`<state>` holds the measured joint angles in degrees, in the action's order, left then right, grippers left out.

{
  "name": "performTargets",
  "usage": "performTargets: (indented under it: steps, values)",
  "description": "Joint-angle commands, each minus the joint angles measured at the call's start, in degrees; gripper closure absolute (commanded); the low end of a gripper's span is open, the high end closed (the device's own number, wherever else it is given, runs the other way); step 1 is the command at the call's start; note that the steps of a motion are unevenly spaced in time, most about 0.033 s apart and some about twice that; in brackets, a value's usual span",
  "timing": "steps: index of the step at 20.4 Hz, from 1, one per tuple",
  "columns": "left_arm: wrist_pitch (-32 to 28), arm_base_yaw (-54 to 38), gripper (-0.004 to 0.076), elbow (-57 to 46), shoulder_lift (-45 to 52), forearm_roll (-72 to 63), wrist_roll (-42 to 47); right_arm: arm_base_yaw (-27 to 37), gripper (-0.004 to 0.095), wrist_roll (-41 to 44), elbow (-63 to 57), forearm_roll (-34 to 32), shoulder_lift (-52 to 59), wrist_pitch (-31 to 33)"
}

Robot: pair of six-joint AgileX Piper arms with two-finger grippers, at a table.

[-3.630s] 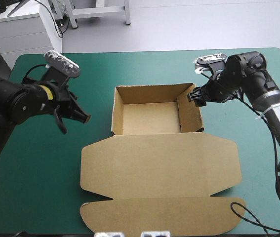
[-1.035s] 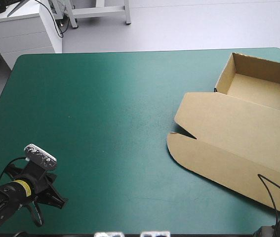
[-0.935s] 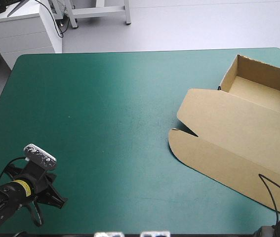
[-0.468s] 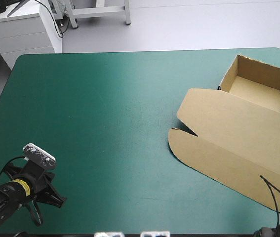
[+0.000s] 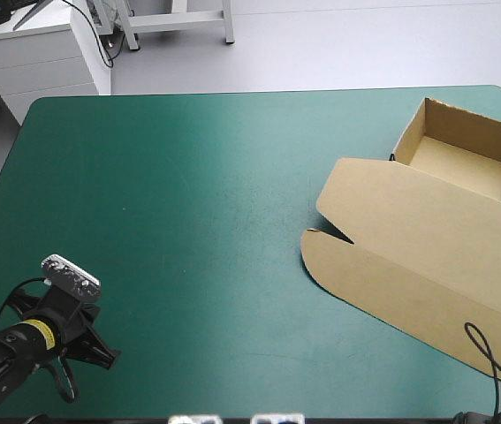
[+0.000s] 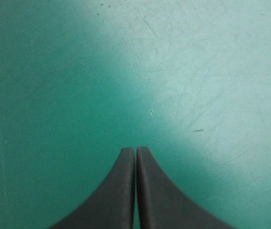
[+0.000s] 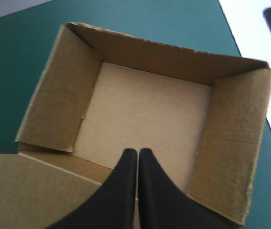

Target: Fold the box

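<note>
- Lower left of the high view: the left gripper [image 5: 107, 356], its two black fin-shaped fingers pressed together into one point and holding nothing, over the bare teal-green table cover [image 5: 188, 194].
- Right side: the brown cardboard box [image 5: 409, 238], an open tray at upper right, its lid flat toward lower right.
- The right gripper [image 7: 137, 152], fingers closed tip to tip and empty, hangs over the tray's floor.

The box [image 5: 427, 238] is cut off by the high view's right edge.

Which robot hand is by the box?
The right gripper: shut, it points into the open tray of the box. The left gripper has only teal-green cover ahead.
</note>
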<state>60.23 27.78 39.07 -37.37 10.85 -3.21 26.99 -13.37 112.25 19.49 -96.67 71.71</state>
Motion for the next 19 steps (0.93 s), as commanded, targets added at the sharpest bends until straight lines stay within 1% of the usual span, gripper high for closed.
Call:
performTargets:
  steps: [1,2,4,5,6,7,8,9,10,11,13,14,15,17,19]
  values:
    - [-3.44,0.07,0.0731,1.26,-0.11,0.47,0.82,-3.36,0.0918,-2.01,1.81,1.8,6.26,-0.21]
    - [-4.29,0.07,0.0731,1.26,-0.11,0.24,1.34,-6.91,0.0918,-2.01,0.86,0.1,8.52,-0.21]
    - [-5.09,0.07,0.0731,1.26,-0.11,-0.17,1.46,-10.13,0.0918,-2.01,-1.23,-0.77,11.15,-0.21]
    - [-5.62,0.07,0.0731,1.26,-0.11,-0.59,1.46,-12.79,0.0917,-2.28,-3.59,-1.5,13.18,-0.21]
    - [-7.1,0.07,0.0731,1.26,-0.11,-1.09,1.46,-16.96,0.0918,-2.67,-7.56,-3.22,16.21,-0.82]
    - [-8.33,0.07,0.0731,1.26,-0.11,-1.36,1.46,-19.21,0.0918,-2.82,-11.11,-4.96,18.74,-2.31]
    - [-9.76,0.07,0.0731,1.26,-0.11,-1.36,1.46,-22.68,0.0918,-2.59,-17.14,-7.19,23.12,-4.91]
    - [-10.51,0.07,0.0731,1.26,-0.11,-1.36,1.46,-24.44,0.0918,-2.59,-20.73,-7.88,25.7,-6.47]
    - [-11.11,0.07,0.0731,1.26,-0.11,-1.46,1.46,-26.27,0.0916,-2.59,-28.1,-7.77,31.05,-8.85]
    - [-11.24,0.07,0.0731,1.26,-0.11,-1.45,1.46,-26.99,0.0917,-2.59,-31.88,-7.44,33.75,-10.27]
    - [-11.35,0.07,0.0731,0.88,-0.11,-1.71,1.46,-27.54,0.0918,-3.11,-44.9,-6.62,43.22,-15.02]
    - [-11.32,0.07,0.0731,0.58,-0.11,-1.71,1.78,-27.54,0.0919,-3.25,-48.15,-6.62,45.75,-15.97]
    - [-11.32,0.07,0.0731,-0.46,-0.11,-1.86,2.79,-27.54,0.0922,-3.48,-54.05,-6.52,50.65,-17.74]
    - [-11.32,0.07,0.0731,-2.28,0.12,-3.46,2.71,-27.54,0.0922,-3.48,-60.55,-6.52,56.95,-20.4]
    - [-11.77,0.07,0.0731,-4.17,0.12,-4.87,2.71,-27.54,0.0922,-3.48,-65.23,-6.52,62.32,-21.06]
